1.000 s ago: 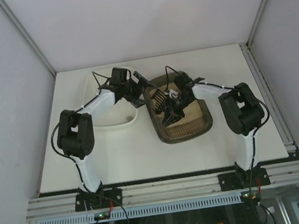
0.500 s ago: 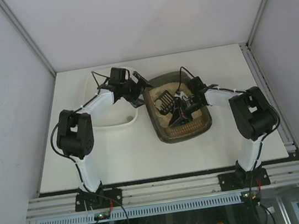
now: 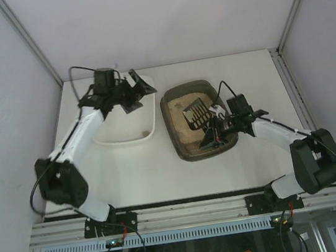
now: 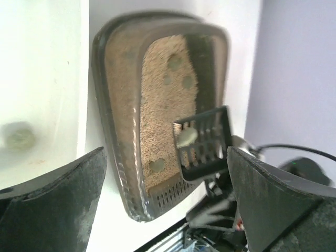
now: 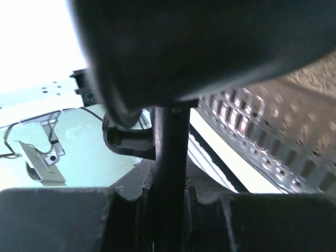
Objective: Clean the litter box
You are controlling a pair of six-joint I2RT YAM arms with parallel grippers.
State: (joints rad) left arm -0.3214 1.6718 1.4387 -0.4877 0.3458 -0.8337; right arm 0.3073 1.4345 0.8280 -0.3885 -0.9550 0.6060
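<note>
Left pincer: we see it spread wide and holding nothing, hanging over the far right corner of the white tray; in its own wrist view the two dark fingers frame the scene from either side.

Right pincer: clamped narrow on the black handle of the litter scoop, above the near right part of the litter box; the right wrist view shows the handle pinched between the pads.

Litter scoop: slotted black head held over the middle of the box, handle running back towards the right arm. From the left wrist view we make out one pale grey clump lying on the head; whether the head touches the litter we cannot tell.

Litter box: dark grey-brown tray with a wide rim, resting on the bench just right of the white tray, apart from it by a narrow gap.

Litter: beige and sandy, spread across the floor of the box, with several greyish lumps on it, most towards the far end.

White tray: left of the box, under the left arm; one blurred pale lump sits inside it.
</note>
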